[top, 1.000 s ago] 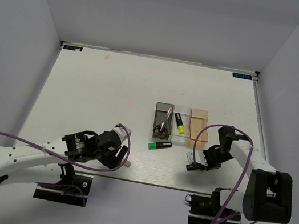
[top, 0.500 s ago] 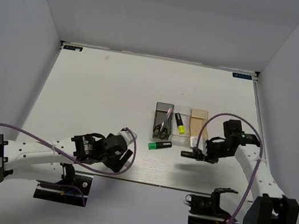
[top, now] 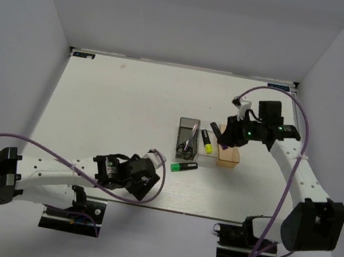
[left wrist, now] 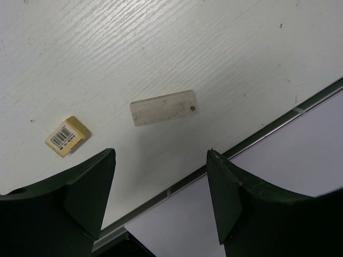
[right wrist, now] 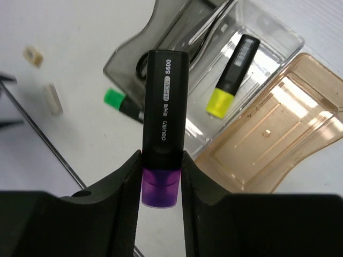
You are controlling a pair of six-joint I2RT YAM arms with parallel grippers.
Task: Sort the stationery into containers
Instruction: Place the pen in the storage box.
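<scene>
**Both arms moved**

Nearest, our left gripper [left wrist: 161, 182] has slid right, jaws spread above the beige eraser [left wrist: 67, 136] and grey eraser [left wrist: 163, 107]. Farther, our right gripper [right wrist: 159, 182] has risen, clenching the purple highlighter [right wrist: 163, 123], its long axis skewed to the clear bin [right wrist: 262, 69] below.

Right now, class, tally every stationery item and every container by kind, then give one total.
Highlighters: 3 (yellow highlighter, green highlighter, purple highlighter)
Scissors: 1
Erasers: 2 (beige eraser, grey eraser)
Bins: 3 (dark grey bin, clear bin, tan-orange bin)
Total: 9
</scene>
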